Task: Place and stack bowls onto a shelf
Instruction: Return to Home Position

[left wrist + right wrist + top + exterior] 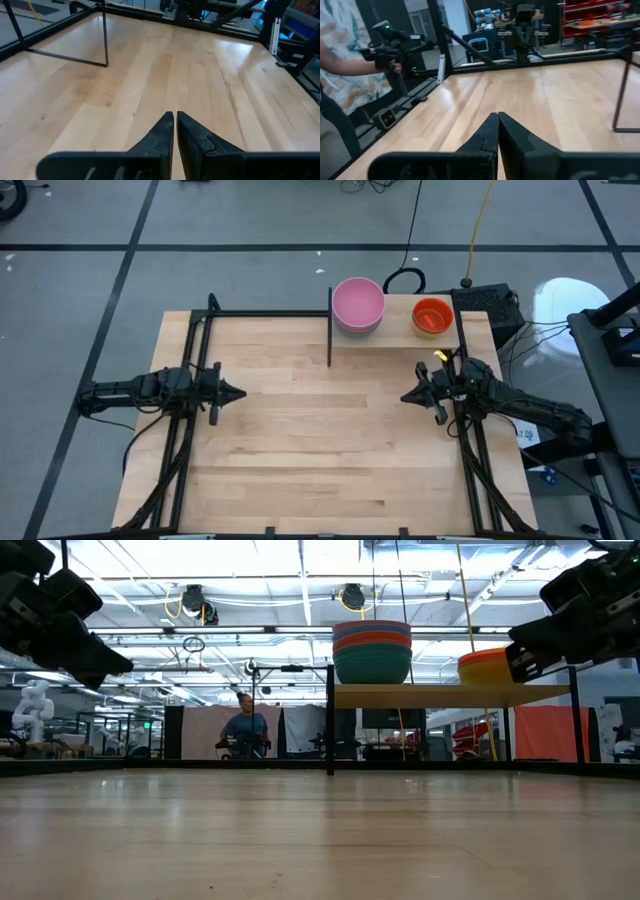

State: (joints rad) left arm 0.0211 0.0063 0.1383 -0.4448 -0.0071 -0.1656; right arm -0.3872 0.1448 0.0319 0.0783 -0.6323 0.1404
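Hovering above the large wooden tabletop's (300, 450) left side, left gripper (236, 392), fingers together, empty | right gripper (407, 396) above the right side, fingers together, empty | small light-wood shelf on black posts (400, 332) at the far edge carries a pink-topped stack of round plastic bowls (358, 305) and, apart beside it, an orange round plastic bowl (432, 315)

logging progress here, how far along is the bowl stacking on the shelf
It looks about finished. Done: the shelf carries a pink-topped stack and an orange-topped stack, and no bowl shows on the tabletop. In hand: nothing; the left arm and right arm sit at the table's sides, jaws shut and empty. Left: probably only parking the arms.
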